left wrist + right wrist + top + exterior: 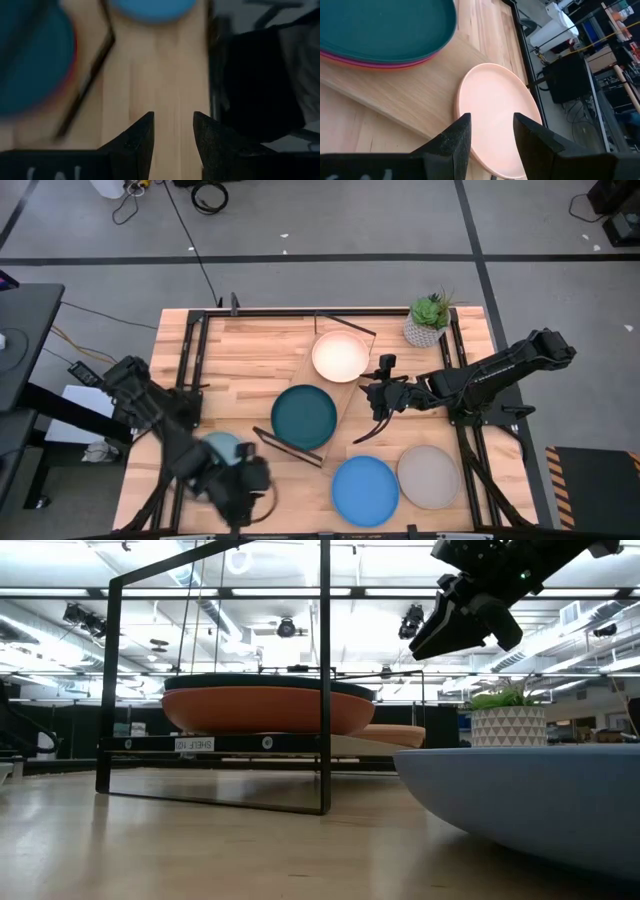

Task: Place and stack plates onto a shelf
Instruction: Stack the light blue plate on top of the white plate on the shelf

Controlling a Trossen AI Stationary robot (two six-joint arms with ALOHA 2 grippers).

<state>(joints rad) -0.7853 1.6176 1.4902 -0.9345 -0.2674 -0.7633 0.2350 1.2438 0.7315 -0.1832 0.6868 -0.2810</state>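
The shelf point(352, 395) lies slantwise at mid-table. On its near end sits a stack topped by the dark teal plate point(303, 416), with magenta and orange plates under it point(380, 64). The cream plate point(340, 356) lies on its far end. My right gripper point(378, 402) hovers open and empty above the cream plate point(495, 95). My left gripper point(243, 488) is open and empty over bare table at the near left point(173, 117). The pale blue plate point(222, 448) lies partly under the left arm. The bright blue point(365, 490) and grey point(428, 476) plates lie on the table.
A potted plant point(428, 320) stands at the far right corner. The shelf's black wire end frames point(290, 448) stand up at each end. Black rails run along the table's left and right sides point(190, 350).
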